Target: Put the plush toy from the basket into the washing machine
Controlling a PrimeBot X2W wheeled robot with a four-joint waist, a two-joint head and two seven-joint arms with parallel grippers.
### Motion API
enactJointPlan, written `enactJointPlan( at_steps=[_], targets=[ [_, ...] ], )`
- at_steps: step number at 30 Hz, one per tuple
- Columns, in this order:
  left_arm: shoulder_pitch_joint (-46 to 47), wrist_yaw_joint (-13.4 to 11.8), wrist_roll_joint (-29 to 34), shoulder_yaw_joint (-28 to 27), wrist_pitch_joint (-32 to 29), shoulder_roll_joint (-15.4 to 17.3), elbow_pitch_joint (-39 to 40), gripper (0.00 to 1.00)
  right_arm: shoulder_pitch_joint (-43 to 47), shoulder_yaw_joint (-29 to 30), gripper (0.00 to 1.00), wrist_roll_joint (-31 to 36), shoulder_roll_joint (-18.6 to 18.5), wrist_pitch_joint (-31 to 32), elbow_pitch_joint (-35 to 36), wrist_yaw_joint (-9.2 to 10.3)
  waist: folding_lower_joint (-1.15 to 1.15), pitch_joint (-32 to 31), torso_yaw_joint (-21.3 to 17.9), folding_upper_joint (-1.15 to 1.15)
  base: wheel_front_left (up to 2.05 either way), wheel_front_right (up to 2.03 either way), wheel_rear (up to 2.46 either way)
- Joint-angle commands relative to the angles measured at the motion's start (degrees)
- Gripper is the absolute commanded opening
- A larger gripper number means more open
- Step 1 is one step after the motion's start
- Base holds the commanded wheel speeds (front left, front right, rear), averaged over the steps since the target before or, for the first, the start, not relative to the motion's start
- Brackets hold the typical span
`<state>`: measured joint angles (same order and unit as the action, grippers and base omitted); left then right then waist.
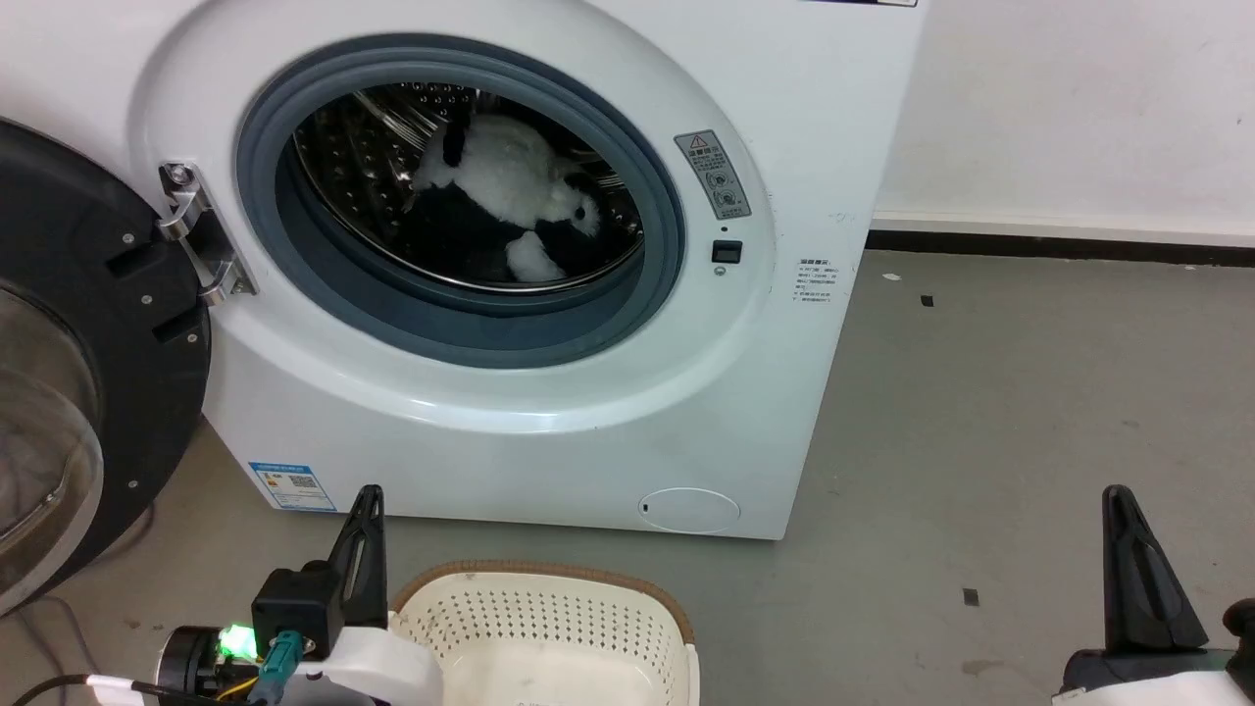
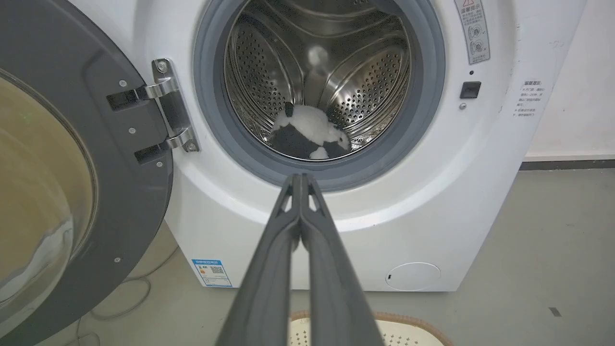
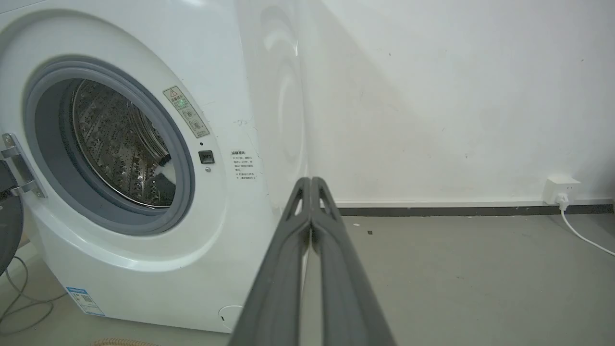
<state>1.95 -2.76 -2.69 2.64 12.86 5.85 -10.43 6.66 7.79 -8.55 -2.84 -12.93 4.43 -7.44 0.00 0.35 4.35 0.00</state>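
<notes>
Two pairs of fingers: both closed tip to tip; nothing held in either
Left fingers [image 2: 301, 185]: pressed together along their length in the left wrist view; pointing at the lower edge of the porthole; just beside the basket's left corner in the head view
Right fingers [image 3: 311, 187]: pressed together likewise; off the machine's right side, over bare floor, aimed towards the wall
Plush toy [image 1: 510, 186]: inside the drum, lying on its bottom; white fur uppermost, black parts beneath; well apart from both pairs of fingers
Washing machine [image 1: 549, 431]: white front-loader; porthole open, grey gasket around it
Door [image 1: 69, 324]: swung wide to the left on its metal hinge
Basket [image 1: 549, 572]: on the floor just in front of the machine, at the head view's bottom edge; cream perforated wall, brown rim
Floor [image 1: 980, 412]: grey
</notes>
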Motion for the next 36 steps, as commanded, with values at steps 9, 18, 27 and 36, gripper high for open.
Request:
enactJointPlan(
  at_steps=[9,18,27,36],
  targets=[
    [-0.41,0.50,0.54,-0.42,-1.24,-0.47,1.29,0.00,-1.27,-0.82,0.00,0.99,-0.01,1.22,-0.50,-0.02,0.00,-0.03,-0.37,0.00,0.00,0.00,0.00],
    [-0.57,0.73,0.75,-0.65,-2.40,-0.72,2.20,0.00,-1.81,-1.52,0.00,1.75,-0.01,2.40,-0.90,-0.02,0.00,-0.06,-0.77,0.00,0.00,0.00,0.00],
    [-0.69,0.91,0.93,-0.82,-3.34,-0.92,2.94,0.00,-2.24,-2.08,0.00,2.36,-0.01,3.34,-1.21,-0.02,0.00,-0.09,-1.09,0.00,0.00,0.00,0.00],
    [-0.83,1.11,1.12,-1.03,-4.39,-1.15,3.77,0.00,-2.73,-2.72,0.00,3.04,-0.02,4.40,-1.57,-0.03,0.00,-0.12,-1.45,0.00,0.00,0.00,0.00]
  ],
)
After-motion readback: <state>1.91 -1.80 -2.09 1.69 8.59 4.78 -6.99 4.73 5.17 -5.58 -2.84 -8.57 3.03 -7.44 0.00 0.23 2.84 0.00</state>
